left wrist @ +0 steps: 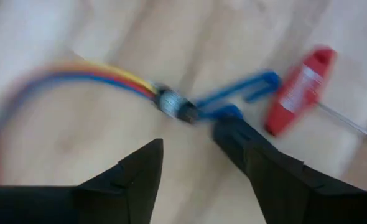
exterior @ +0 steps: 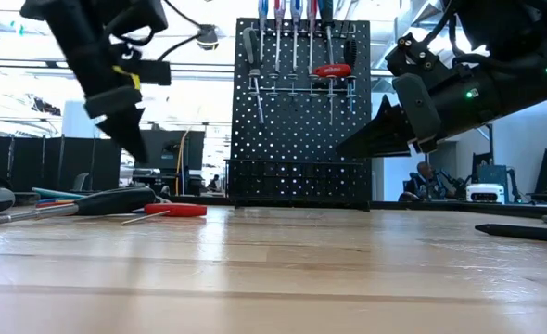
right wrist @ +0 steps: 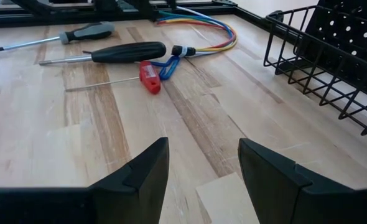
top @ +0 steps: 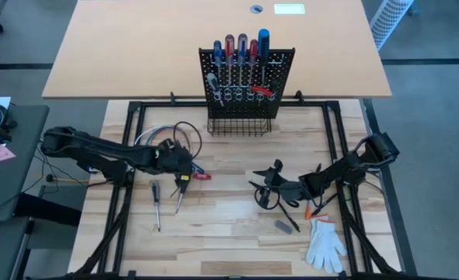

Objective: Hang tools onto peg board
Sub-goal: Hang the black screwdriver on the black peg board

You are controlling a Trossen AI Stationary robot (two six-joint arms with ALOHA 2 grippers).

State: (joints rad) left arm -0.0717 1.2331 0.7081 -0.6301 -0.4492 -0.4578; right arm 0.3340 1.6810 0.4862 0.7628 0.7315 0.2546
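High view, surroundings: a white glove (top: pixel 324 244) lies at the front right of the wooden bench (top: pixel 229 225); a loop of coloured wires (top: pixel 161 134) lies at the left; a small grey block (top: pixel 285 225) lies near the glove.
High view, task things: the peg board (top: pixel 246 80) stands upright at the back middle, with red and blue handled screwdrivers (top: pixel 241 48) in its top row and a wire basket (top: pixel 240 124) at its base; a black handled screwdriver (top: pixel 182 189) and a grey one (top: pixel 155 198) lie on the bench just in front of the left end effector (top: pixel 184 166); a red T-handle key (top: pixel 201 176) lies beside it.
Low view: the left end effector (exterior: pixel 130 139) hangs above the bench, apart from the tools; the right end effector (exterior: pixel 357 144) hovers near the board.
Left wrist view: fingers (left wrist: pixel 140 174) spread, released, holding nothing; the red key (left wrist: pixel 298 90) and a blue one (left wrist: pixel 236 93) lie ahead; blurred.
Right wrist view: the right end effector (right wrist: pixel 202 165) is apart and empty; smooth pale wood below.
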